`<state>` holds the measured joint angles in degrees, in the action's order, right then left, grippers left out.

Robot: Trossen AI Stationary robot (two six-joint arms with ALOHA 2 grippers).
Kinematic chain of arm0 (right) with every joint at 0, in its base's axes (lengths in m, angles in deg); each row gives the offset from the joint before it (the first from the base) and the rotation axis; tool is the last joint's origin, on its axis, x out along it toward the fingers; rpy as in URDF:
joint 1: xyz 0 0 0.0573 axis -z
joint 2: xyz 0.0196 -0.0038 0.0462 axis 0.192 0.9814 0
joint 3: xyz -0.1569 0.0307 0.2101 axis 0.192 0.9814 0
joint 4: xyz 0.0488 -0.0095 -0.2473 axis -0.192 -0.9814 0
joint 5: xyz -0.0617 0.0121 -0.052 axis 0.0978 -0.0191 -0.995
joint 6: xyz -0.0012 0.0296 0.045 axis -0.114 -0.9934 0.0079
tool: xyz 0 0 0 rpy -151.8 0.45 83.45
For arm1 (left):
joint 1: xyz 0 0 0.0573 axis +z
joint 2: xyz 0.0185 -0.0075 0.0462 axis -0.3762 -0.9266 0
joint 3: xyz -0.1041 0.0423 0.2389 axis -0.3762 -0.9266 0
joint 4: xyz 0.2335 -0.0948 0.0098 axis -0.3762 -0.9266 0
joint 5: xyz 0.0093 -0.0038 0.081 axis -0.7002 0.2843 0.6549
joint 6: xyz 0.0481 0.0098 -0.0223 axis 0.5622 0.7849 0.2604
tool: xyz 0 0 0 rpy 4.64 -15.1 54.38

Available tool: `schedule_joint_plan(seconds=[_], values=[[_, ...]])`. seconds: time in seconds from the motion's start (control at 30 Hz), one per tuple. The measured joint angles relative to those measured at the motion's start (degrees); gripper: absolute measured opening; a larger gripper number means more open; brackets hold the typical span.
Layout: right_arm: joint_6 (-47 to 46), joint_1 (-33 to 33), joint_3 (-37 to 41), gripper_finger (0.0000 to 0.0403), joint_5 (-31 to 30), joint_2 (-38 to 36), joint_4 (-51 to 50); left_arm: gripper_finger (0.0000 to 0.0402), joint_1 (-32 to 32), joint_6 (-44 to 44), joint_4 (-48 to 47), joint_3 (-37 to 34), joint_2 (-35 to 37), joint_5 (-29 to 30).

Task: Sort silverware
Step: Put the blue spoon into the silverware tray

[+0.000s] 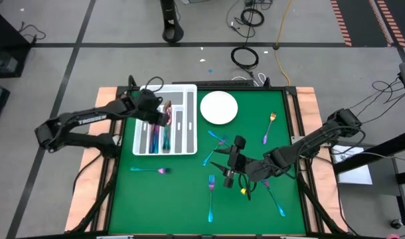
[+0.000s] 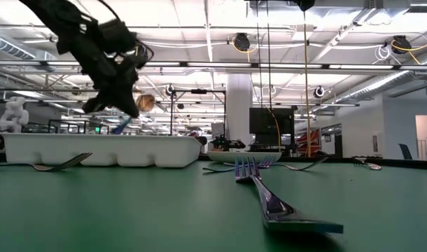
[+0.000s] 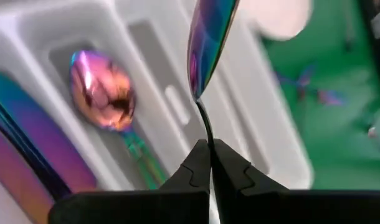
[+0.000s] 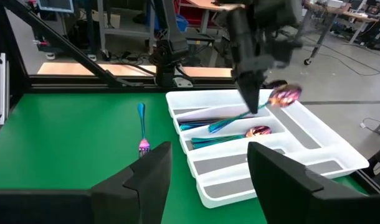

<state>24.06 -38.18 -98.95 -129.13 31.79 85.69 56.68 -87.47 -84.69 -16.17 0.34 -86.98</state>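
My left gripper (image 1: 162, 114) hangs over the white divided tray (image 1: 189, 143), shut on an iridescent pink-gold spoon (image 3: 209, 37). The spoon's bowl (image 4: 283, 96) shows above the tray in the right wrist view. Several iridescent pieces lie in the tray's left slots (image 1: 154, 138), among them another spoon (image 3: 103, 87). My right gripper (image 1: 221, 166) is open over the green mat, right of centre, touching nothing; forks (image 1: 211, 192) (image 1: 216, 149) lie close by. My left gripper pinches the spoon's thin handle (image 3: 205, 134) just behind the bowl, between its two fingertips (image 3: 196, 165). The fingers come from above, slanting down toward the tray. The spoon is lifted clear and tilted, its bowl (image 2: 145, 103) above the tray's rim.
A round white plate (image 1: 219, 107) sits right of the tray. More forks lie loose on the mat: one near the left edge (image 1: 149, 170), one by the right edge (image 1: 269, 126), one toward the near right (image 1: 275, 199). One fork lies close in the low view (image 2: 269, 196).
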Motion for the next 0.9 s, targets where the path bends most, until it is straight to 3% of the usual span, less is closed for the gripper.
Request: schedule_joint_plan(seconds=[0.4, 0.57, 0.9], values=[[-1.2, 0.1, 0.0, 0.0199, -0.4, 0.0, -1.7, 0.0000, 1.7, -1.7, 1.4, -0.5, -12.4, -2.6], [-1.5, 0.1, 0.0, 0.0199, -2.9, 0.0, -2.1, 0.0004, 1.7, -1.9, 1.5, -0.5, -13.6, -2.7], [-1.5, 0.1, 0.0, 0.0199, -2.9, 0.0, -2.1, 0.0049, 1.7, -3.1, 0.8, -0.5, -13.5, -1.9]])
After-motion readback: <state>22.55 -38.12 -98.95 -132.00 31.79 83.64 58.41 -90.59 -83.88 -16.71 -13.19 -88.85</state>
